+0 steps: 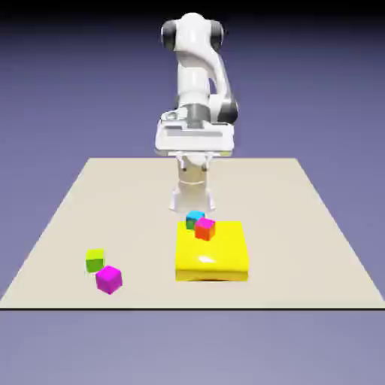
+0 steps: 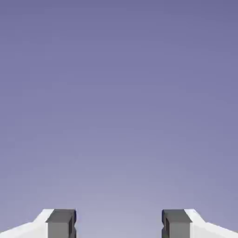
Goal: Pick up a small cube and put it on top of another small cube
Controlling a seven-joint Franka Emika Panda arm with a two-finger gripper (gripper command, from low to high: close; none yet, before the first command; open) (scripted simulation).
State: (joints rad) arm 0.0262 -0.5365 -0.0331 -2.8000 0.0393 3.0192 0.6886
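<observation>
The small green cube [image 1: 95, 259] with a yellow-green top lies on the table near the exterior view's left front. The small magenta cube [image 1: 109, 279] sits just in front of it and slightly to the right, corner to corner or nearly touching. My gripper [image 1: 194, 156] hangs high above the table's far middle, well away from both cubes. In the hand view my gripper [image 2: 119, 225] is open with nothing between its grey fingertips [image 2: 61, 224], and only the plain backdrop shows beyond them.
A big yellow block [image 1: 212, 256] lies at the table's middle. A cyan cube [image 1: 195, 219] and a red cube with a magenta top [image 1: 204, 228] rest on its far edge. The beige table [image 1: 301, 248] ends close in front of the magenta cube.
</observation>
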